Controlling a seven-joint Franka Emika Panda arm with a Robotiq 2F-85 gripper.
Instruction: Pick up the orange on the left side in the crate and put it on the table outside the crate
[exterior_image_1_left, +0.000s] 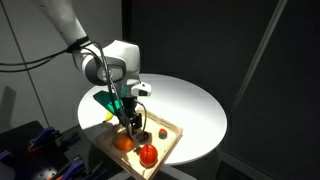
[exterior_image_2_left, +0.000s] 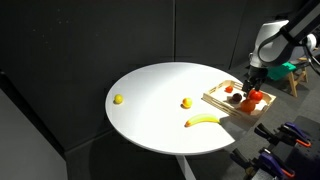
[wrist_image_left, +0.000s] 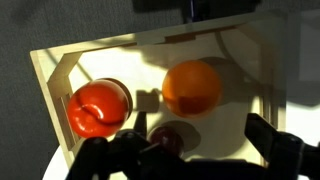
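Note:
The orange (wrist_image_left: 191, 88) lies in the light wooden crate (wrist_image_left: 55, 70), beside a redder round fruit (wrist_image_left: 100, 108). In an exterior view the orange (exterior_image_1_left: 124, 142) is at the crate's (exterior_image_1_left: 170, 133) left side and the red fruit (exterior_image_1_left: 148, 153) is nearer the front. My gripper (wrist_image_left: 200, 150) is open and empty. It hangs just above the crate with its dark fingers to either side, a little short of the orange. It shows in both exterior views (exterior_image_1_left: 130, 120) (exterior_image_2_left: 250, 78). The crate (exterior_image_2_left: 215, 97) sits at the edge of the white round table (exterior_image_2_left: 160, 90).
A small dark round fruit (wrist_image_left: 170, 137) lies in the crate close to my left finger. Two small yellow pieces (exterior_image_2_left: 119, 99) (exterior_image_2_left: 186, 102) and a banana (exterior_image_2_left: 203, 122) lie on the table away from the crate. Dark curtains surround the table.

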